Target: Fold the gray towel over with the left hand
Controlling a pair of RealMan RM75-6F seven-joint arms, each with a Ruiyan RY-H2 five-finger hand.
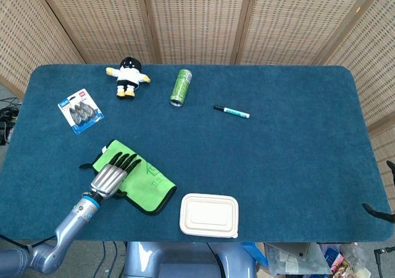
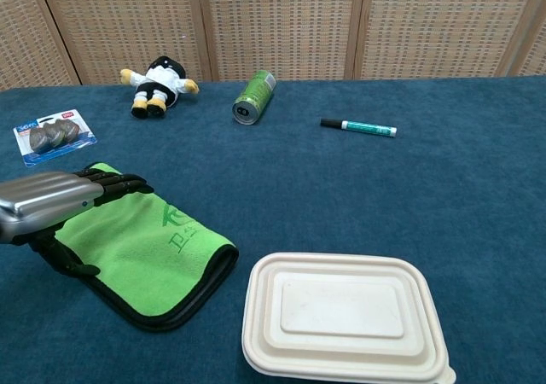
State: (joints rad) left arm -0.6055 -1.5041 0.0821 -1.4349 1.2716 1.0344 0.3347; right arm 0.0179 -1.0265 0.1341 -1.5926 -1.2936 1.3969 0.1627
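Observation:
The towel point(image 1: 147, 182) lies folded near the table's front left, bright green face up with a dark gray border and underside showing along its edges point(image 2: 162, 247). My left hand point(image 1: 112, 175) is stretched out flat over the towel's left end, fingers extended and pointing toward the table's far side, holding nothing. In the chest view the left hand point(image 2: 53, 200) hovers just above the cloth with the thumb hanging below near the towel's left edge. The right hand shows only in part, at the head view's right edge.
A white lidded food container point(image 1: 209, 214) sits just right of the towel at the front edge. Farther back lie a blister pack point(image 1: 81, 110), a plush doll point(image 1: 128, 76), a green can point(image 1: 181, 86) on its side and a marker point(image 1: 231, 111).

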